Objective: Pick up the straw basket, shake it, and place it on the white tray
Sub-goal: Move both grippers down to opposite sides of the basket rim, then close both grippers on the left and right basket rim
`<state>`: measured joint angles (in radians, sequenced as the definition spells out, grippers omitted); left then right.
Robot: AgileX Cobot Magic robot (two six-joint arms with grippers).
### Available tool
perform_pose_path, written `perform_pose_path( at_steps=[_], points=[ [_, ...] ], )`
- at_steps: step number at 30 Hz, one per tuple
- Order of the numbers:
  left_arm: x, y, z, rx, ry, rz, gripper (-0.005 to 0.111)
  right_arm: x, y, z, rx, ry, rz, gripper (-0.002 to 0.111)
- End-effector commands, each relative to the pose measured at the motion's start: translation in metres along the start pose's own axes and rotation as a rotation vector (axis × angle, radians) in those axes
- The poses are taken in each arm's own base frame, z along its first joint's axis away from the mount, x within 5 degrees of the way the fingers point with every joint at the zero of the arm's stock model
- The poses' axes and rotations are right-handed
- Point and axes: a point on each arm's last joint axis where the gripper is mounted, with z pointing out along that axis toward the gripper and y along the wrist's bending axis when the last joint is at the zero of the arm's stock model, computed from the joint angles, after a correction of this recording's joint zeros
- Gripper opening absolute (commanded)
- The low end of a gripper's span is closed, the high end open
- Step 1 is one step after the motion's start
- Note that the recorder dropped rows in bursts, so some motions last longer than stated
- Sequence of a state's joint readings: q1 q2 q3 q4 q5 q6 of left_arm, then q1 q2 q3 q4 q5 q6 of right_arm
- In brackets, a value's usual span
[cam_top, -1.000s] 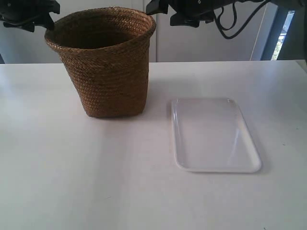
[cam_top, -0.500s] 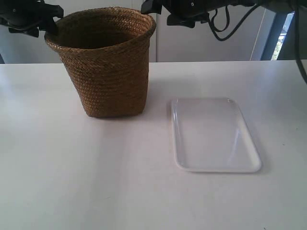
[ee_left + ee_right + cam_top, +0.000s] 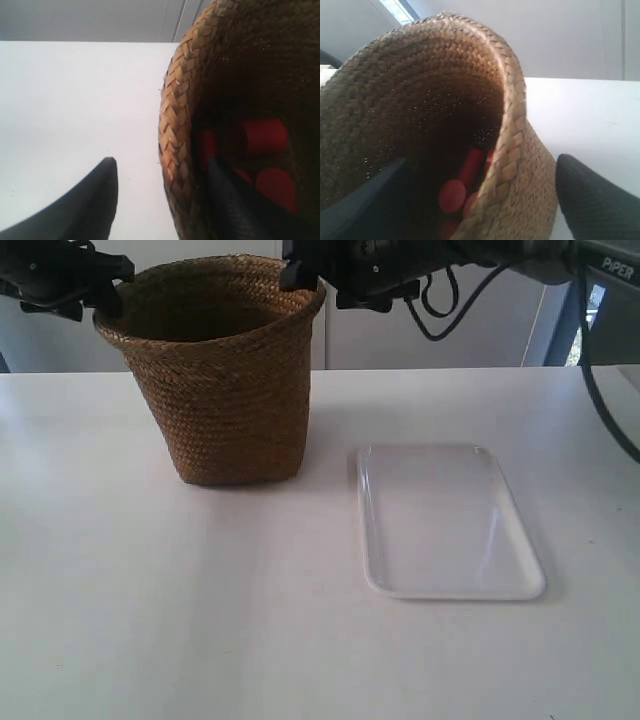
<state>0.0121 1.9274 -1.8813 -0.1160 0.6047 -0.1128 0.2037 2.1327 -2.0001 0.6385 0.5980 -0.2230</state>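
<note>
The straw basket (image 3: 225, 390) stands upright on the white table, left of the white tray (image 3: 445, 520), which lies flat and bare. My left gripper (image 3: 161, 165) is open and straddles the basket's woven rim (image 3: 175, 130), one finger inside and one outside. In the same way my right gripper (image 3: 484, 165) is open astride the rim (image 3: 515, 145). In the exterior view, the arm at the view's left (image 3: 100, 295) sits at the basket's left rim. At the right rim is the other arm (image 3: 300, 275).
Red cylinders (image 3: 262, 135) lie in the basket's dark bottom, and the same red cylinders (image 3: 452, 195) show in the right wrist view. The white table (image 3: 200, 600) stretches in front of the basket and tray. Black cables (image 3: 440, 300) hang behind the arm at the exterior view's right.
The arm at the exterior view's right has moved left until its gripper reaches the basket's right rim. The arm at the left has edged in to the left rim. Basket and tray have not moved.
</note>
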Motion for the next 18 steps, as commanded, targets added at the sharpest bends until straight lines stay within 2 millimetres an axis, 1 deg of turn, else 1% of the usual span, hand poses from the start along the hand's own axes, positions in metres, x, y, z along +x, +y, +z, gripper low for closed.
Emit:
perform_pose_path(
  at_steps=[1,6,13,18],
  points=[
    [-0.001,0.001,-0.001,0.006,-0.005,-0.006,0.058,-0.005,-0.002,-0.001,0.02,-0.034,0.004,0.073],
    [-0.001,0.002,0.002,0.005,-0.007,-0.007,0.058,-0.011,0.008,0.001,0.007,-0.08,0.002,0.073],
    [0.002,0.003,0.012,0.004,0.009,-0.011,0.058,-0.007,0.0,0.013,0.037,-0.054,0.027,0.073],
    [0.001,0.003,0.012,0.003,-0.003,-0.011,0.058,-0.004,-0.002,0.018,0.042,-0.046,0.029,0.073]
  ],
)
